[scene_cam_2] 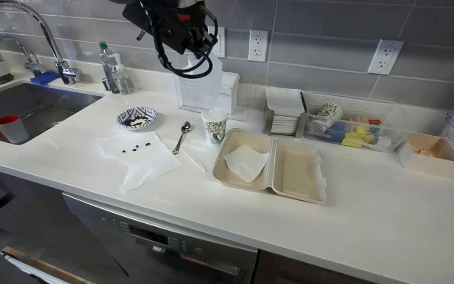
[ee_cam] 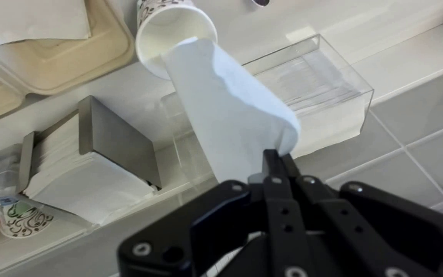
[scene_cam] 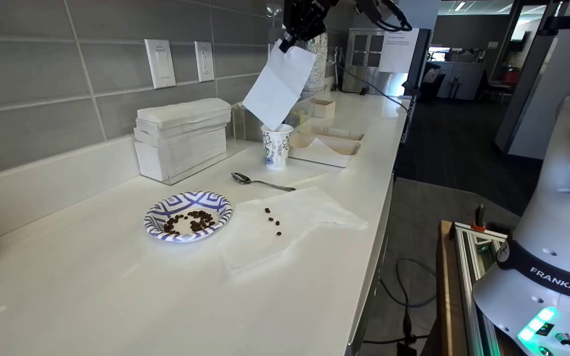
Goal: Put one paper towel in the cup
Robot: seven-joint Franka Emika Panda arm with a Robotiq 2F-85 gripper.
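Wrist view: gripper (ee_cam: 279,156) pinches 1 towel (ee_cam: 229,111) near cup (ee_cam: 169,29).

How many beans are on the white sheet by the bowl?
4, on the white sheet: a bean nearest the spoon, two beans close together, a last bean farthest away.

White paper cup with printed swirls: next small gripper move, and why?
I'd probably lower the black two-fingered gripper slightly without opening it. It pinches the thin white rectangular paper towel near the top; in the wrist view the towel's lower end overlaps the mouth of the white swirl-printed paper cup, while most of it hangs above the rim.
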